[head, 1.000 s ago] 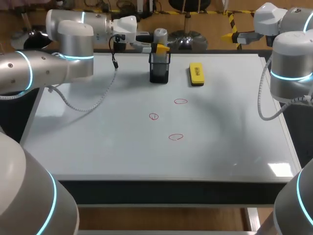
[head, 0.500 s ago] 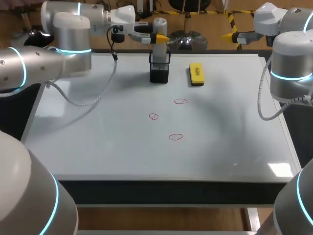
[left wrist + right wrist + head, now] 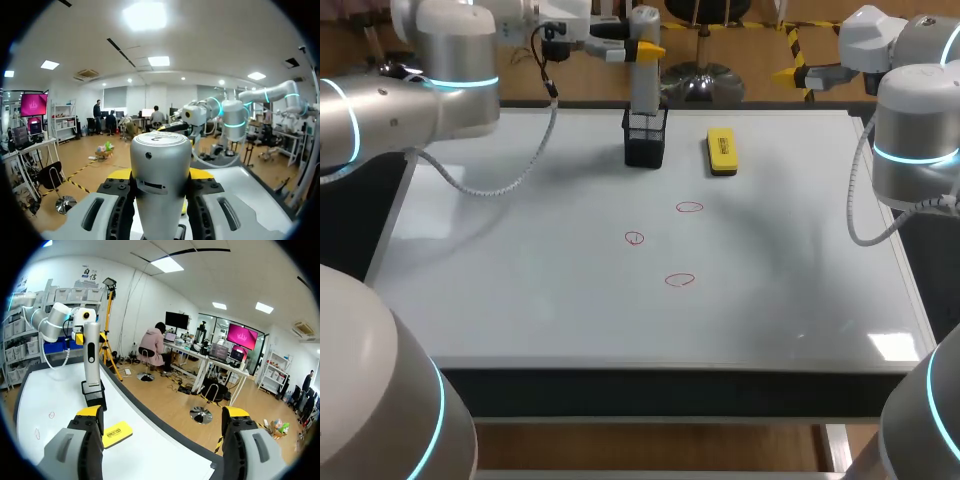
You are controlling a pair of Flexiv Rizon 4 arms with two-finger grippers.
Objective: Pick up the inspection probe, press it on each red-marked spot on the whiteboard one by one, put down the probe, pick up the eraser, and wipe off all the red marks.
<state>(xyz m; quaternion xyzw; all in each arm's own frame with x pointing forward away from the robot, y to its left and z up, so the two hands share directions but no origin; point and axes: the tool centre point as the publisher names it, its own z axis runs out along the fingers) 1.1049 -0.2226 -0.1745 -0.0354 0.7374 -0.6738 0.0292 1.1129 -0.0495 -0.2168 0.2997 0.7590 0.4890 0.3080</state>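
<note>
Overhead rear view, two wrist views; shared probe [image 3: 643, 70]

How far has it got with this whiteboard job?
Barely begun. The left gripper is shut on the probe, its lower end at the black holder. Three red marks are left to press and wipe; the yellow eraser lies untouched beside the holder.

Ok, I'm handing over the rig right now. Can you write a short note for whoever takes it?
Left gripper: fingers shut on the probe, held upright with its lower end at the mouth of the black holder. I cannot tell whether it is clear of the holder.
Right gripper: open, empty, beyond the whiteboard's far right corner.
Eraser: on the whiteboard, beside the holder.
Done: probe grasped.
Left: press the far mark, middle mark and near mark, put the probe down, then wipe all three.
</note>
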